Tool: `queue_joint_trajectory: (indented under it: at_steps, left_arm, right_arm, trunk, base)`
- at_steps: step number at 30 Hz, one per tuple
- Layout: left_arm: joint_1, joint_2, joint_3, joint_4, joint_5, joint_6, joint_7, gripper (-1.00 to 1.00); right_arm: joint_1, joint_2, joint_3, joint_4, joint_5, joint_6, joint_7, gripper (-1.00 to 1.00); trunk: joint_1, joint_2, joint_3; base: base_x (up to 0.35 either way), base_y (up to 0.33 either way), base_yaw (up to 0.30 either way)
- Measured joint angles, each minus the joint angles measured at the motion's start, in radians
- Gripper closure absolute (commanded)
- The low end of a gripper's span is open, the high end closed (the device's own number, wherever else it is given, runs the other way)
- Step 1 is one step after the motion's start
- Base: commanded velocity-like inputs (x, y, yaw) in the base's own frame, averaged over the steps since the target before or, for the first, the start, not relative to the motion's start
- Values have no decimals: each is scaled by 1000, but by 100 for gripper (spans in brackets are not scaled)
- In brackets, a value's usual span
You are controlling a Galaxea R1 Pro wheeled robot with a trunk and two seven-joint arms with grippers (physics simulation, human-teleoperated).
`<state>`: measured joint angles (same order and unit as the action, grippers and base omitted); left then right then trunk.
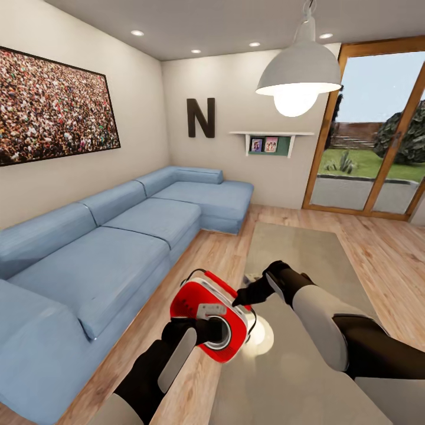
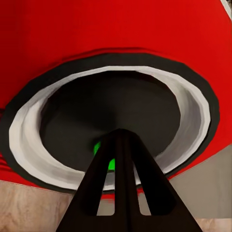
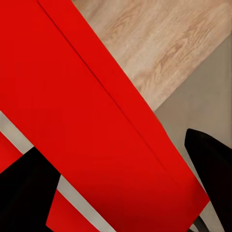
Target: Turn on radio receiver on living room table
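Left gripper (image 2: pixel 121 145), fingers together, presses the radio receiver (image 1: pixel 209 316) dial; right gripper (image 1: pixel 239 300) clamps it at three o'clock; switch-on looks nearly done.

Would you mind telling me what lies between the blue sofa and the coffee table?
In the head view, a bare strip of wood plank floor runs between the blue sofa and the table.

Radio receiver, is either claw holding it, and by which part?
The right claw grips the radio receiver by its upper side edge; the shut left claw only pokes its dial.
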<state>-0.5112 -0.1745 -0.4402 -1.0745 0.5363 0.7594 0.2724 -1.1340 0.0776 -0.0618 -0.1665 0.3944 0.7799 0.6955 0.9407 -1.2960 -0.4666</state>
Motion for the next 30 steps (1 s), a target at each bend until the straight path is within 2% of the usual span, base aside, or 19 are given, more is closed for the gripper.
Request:
queue_joint_trajectory:
  at_steps: [22, 26, 28, 30]
  left_arm:
    - [0, 0, -4, -2, -1, 7, 0, 100]
    - [0, 0, -7, -9, 6, 7, -6, 100]
    - [0, 0, -8, -11, 7, 8, -11, 100]
    - [0, 0, -16, -18, 8, 9, -14, 100]
  right_arm:
    - [-1, -1, -15, -25, -14, 36, -6, 100]
    - [-1, 0, -29, -25, -39, 45, -35, 100]
    - [-1, 0, -20, -25, -25, 42, -51, 100]
    - [-1, 0, -22, -25, -29, 43, -63, 100]
  trunk:
    - [0, 0, 0]
    - [0, 0, 0]
    - [0, 0, 0]
    - [0, 0, 0]
  base:
    - [0, 0, 0]
    - [0, 0, 0]
    - [0, 0, 0]
    - [0, 0, 0]
